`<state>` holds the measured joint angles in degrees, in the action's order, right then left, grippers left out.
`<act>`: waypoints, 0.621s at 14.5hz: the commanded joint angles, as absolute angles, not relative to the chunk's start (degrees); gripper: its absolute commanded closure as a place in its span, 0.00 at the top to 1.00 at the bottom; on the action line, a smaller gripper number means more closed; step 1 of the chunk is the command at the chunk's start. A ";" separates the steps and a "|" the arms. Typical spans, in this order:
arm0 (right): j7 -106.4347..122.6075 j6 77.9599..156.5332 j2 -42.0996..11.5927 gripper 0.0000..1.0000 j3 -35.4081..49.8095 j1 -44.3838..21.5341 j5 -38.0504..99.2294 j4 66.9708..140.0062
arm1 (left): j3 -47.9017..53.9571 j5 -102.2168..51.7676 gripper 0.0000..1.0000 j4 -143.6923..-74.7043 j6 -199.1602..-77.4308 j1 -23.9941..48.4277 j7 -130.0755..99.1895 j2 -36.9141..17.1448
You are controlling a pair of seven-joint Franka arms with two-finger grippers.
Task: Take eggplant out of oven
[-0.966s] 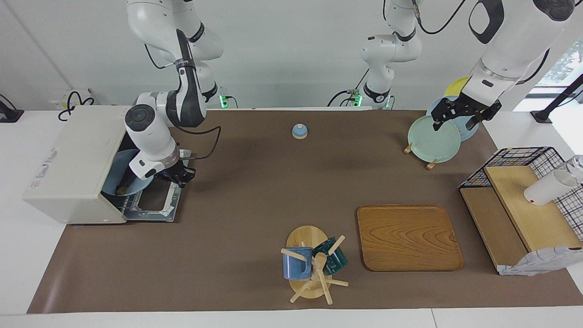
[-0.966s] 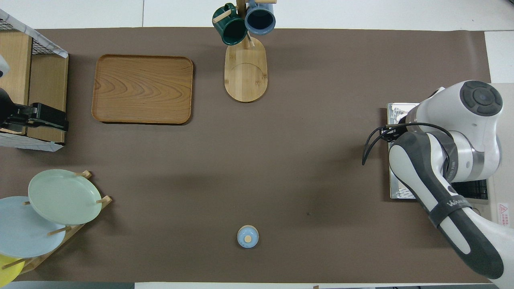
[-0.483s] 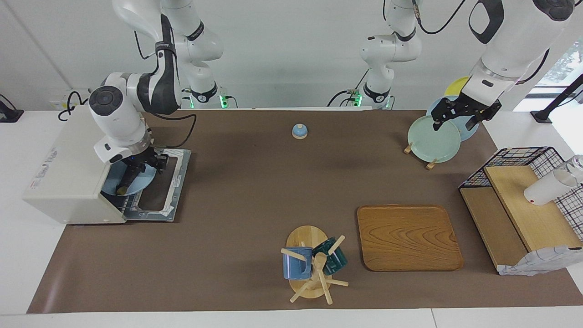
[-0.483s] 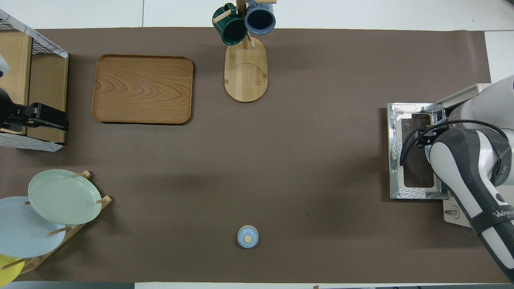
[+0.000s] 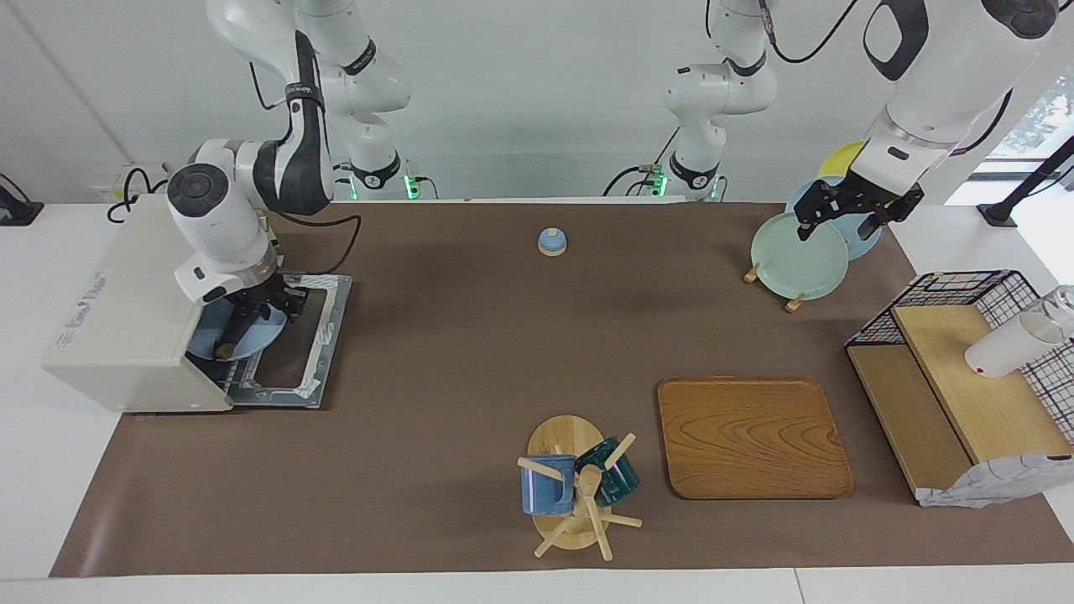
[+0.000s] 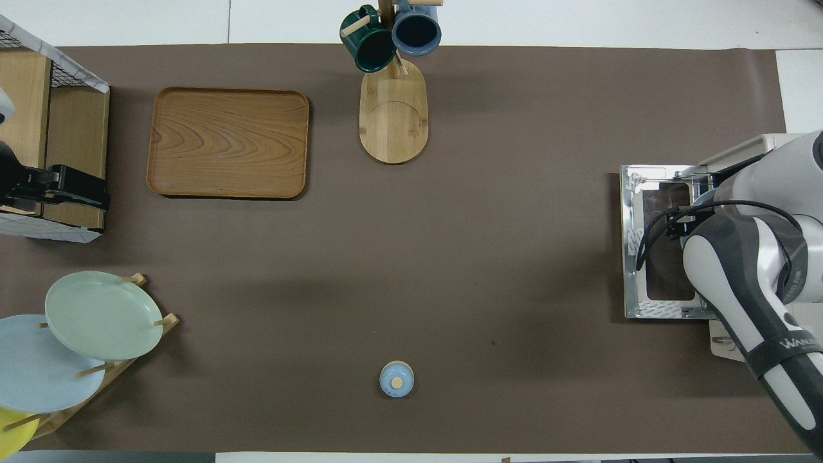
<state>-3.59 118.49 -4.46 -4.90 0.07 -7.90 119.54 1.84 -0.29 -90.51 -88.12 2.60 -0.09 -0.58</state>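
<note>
The right gripper (image 5: 254, 309), on the white arm that comes from the right arm's end of the table, is at the mouth of the boxy cream-white toaster oven (image 5: 126, 310), low over a pale blue round plate (image 5: 220, 342) that lies inside the opening; its black fingers are apart, but whether they touch anything cannot be told. Directly below the gripper a slender dark eggplant (image 5: 228, 335) lies on that plate, its small greenish-yellow stem tip pointing away from the robots; it is in the oven, not lifted. Just beside the gripper, toward the middle of the table, the oven's dark glass door in a silver frame (image 6: 657, 244) lies folded flat on the brown table mat (image 5: 436, 361). In the overhead view the arm's own bulk covers the gripper and the plate. Well apart from the gripper, toward the table's middle, are a small blue round bell with a wooden knob (image 5: 552, 242) and a light wooden mug stand (image 5: 570, 486) carrying a blue mug (image 5: 537, 485) and a dark green mug (image 5: 617, 470), with a rectangular wooden tray (image 5: 753, 436) beside it. At the left arm's end of the table the left gripper (image 5: 847, 214) waits in the air beside a pale green plate (image 5: 797, 256) propped in a wooden plate rack; its fingers stand apart and hold nothing. Near it is a black wire rack with wooden shelves (image 5: 965, 369).
</note>
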 commanded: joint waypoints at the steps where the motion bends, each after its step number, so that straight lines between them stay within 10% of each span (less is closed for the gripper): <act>1: -3.69 122.68 -2.20 0.44 -4.66 0.44 -8.61 123.82 | 1.67 -0.70 1.00 -92.20 -88.59 2.37 0.00 0.79; 4: -3.60 124.98 -1.41 0.36 -4.66 1.41 -8.61 126.30 | 1.67 -0.70 1.00 -92.20 -88.59 2.37 0.00 0.88; 6: -1.25 124.46 -1.41 0.00 -4.66 1.06 -8.70 126.21 | 1.67 -0.70 1.00 -92.20 -88.59 2.46 0.00 0.79; 9: 0.88 121.65 -1.41 0.00 -4.22 -0.78 -11.32 125.25 | 1.67 -0.70 1.00 -92.20 -88.59 2.37 0.00 0.88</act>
<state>-0.61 123.12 -2.41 -4.86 0.15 -9.39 124.35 1.84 -0.29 -90.51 -88.12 2.59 -0.09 -0.58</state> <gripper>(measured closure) 0.960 0.000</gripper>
